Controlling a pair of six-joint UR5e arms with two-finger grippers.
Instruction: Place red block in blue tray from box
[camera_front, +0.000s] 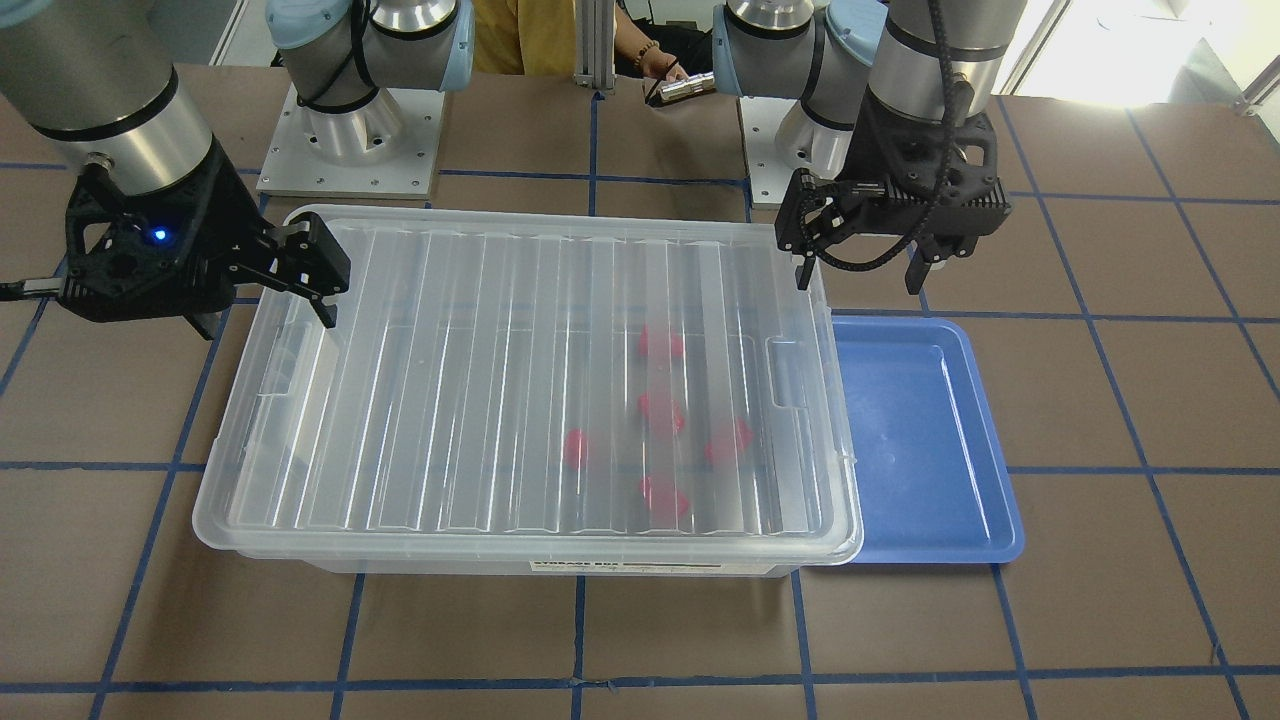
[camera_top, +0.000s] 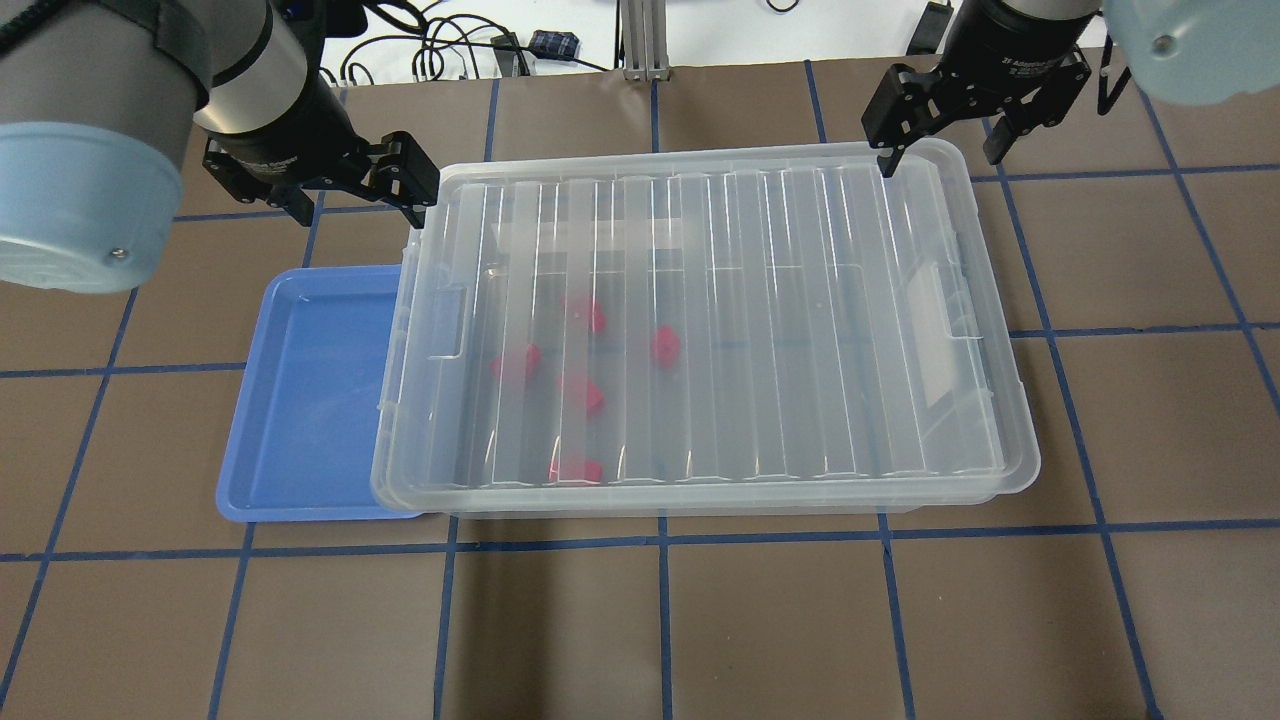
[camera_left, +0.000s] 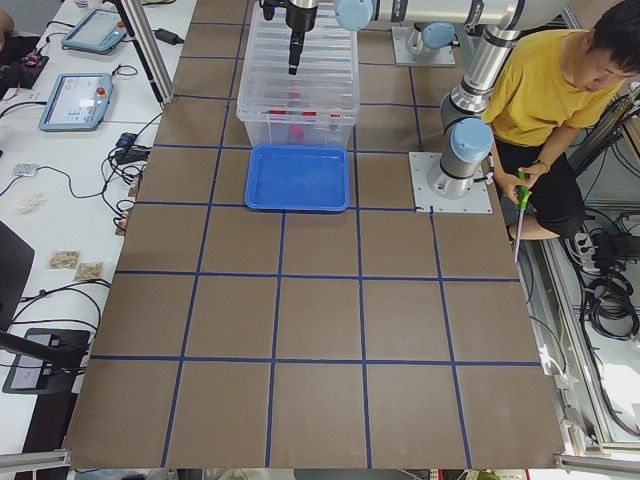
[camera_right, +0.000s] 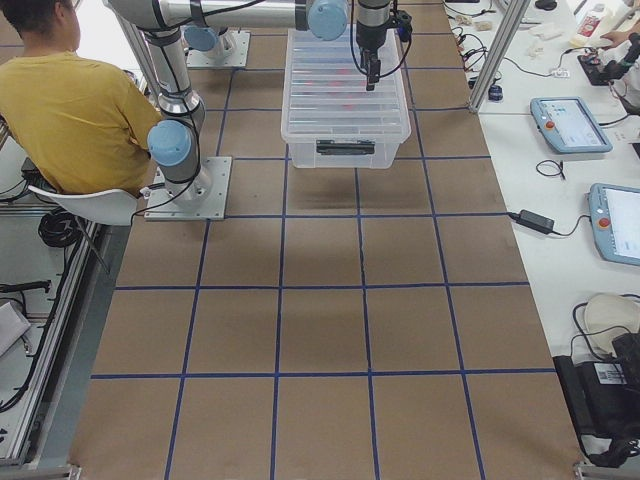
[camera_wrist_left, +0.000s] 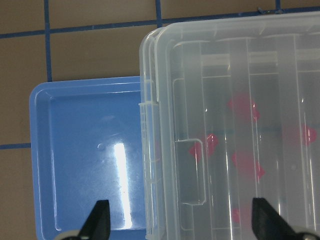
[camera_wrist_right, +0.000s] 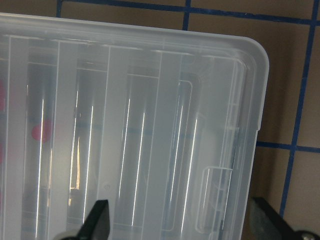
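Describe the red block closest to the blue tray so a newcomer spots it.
Start at the large clear plastic lidded box. Five small red plastic blocks show through its ribbed lid. The wanted block lies nearest the shallow blue plastic tray.

The box (camera_top: 1012, 472) is translucent clear plastic, and its ribbed lid (camera_top: 790, 310) is smooth with streaks of glare. A red block (camera_top: 663, 345) shows through it only as a blur. The blue tray (camera_top: 310, 400) is smooth, shiny plastic. The surface (camera_top: 770, 620) looks like matt brown paper. The left claw (camera_top: 358, 218) and right claw (camera_top: 938, 162) are matt black.
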